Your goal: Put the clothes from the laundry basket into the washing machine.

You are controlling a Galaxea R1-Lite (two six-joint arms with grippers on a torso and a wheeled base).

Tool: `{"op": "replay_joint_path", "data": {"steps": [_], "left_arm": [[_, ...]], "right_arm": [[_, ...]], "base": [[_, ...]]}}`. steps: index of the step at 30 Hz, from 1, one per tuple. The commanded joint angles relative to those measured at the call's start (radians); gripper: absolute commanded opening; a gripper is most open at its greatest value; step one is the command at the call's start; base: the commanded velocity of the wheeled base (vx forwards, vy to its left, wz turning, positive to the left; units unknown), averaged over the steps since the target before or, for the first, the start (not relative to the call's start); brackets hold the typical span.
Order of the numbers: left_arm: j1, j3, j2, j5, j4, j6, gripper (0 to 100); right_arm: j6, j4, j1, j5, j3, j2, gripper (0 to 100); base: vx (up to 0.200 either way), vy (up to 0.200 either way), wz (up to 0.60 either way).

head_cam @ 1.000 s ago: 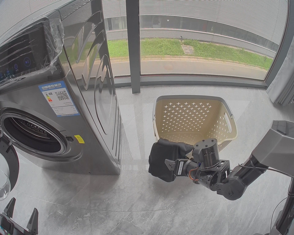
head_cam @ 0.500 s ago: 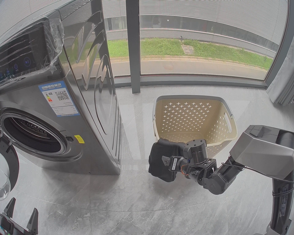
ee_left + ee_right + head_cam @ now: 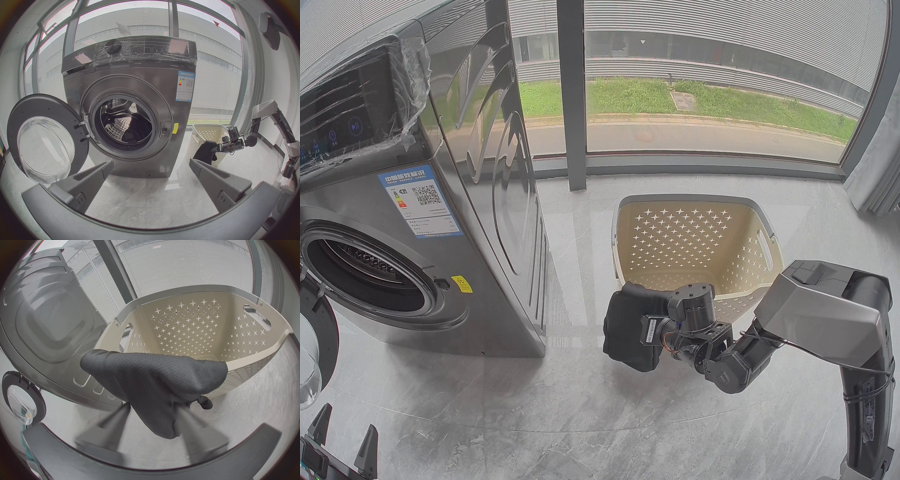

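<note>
A black garment (image 3: pixel 626 325) hangs over the near left corner of the cream laundry basket (image 3: pixel 687 200), part inside and part outside. My right gripper (image 3: pixel 644 330) is at the garment's outer side. In the right wrist view its blurred fingers (image 3: pixel 107 422) are closing, with the garment (image 3: pixel 150 380) hanging between them. The grey washing machine (image 3: pixel 487 187) stands to the left, its round door (image 3: pixel 43 137) swung open. Dark cloth (image 3: pixel 135 135) lies in the drum (image 3: pixel 125 123). My left gripper (image 3: pixel 150 162) is open and holds nothing, low in front of the machine.
The basket (image 3: pixel 207 126) sits on the grey floor (image 3: pixel 581 406) just right of the machine, in front of a large window (image 3: pixel 706 94). A curtain (image 3: pixel 875 169) hangs at the far right. Open floor lies between the machine's front and me.
My right arm has pushed leftward toward the black garment, its elbow swinging further into the head view. The garment, the basket and the left gripper have stayed in place.
</note>
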Motion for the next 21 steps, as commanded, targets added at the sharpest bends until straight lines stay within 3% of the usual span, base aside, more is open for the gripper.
{"op": "replay_joint_path", "data": {"steps": [1,6,12,21], "left_arm": [[0.0,0.016,-0.015,-0.001,0.0,-0.002,100],[0.0,0.016,-0.015,0.001,0.0,-0.002,100],[0.0,0.016,-0.015,0.001,0.0,-0.002,100],[0.0,0.016,-0.015,0.001,0.0,-0.002,100]], "right_arm": [[0.001,-0.002,0.001,0.0,0.002,-0.002,0],[0.001,-0.034,0.009,0.003,0.027,-0.023,0],[-0.004,-0.048,0.029,0.006,0.159,-0.215,0],[-0.024,-0.049,0.059,0.005,0.269,-0.35,0]], "base": [[0.0,0.0,0.0],[0.0,0.0,0.0],[0.0,0.0,0.0],[0.0,0.0,0.0]]}}
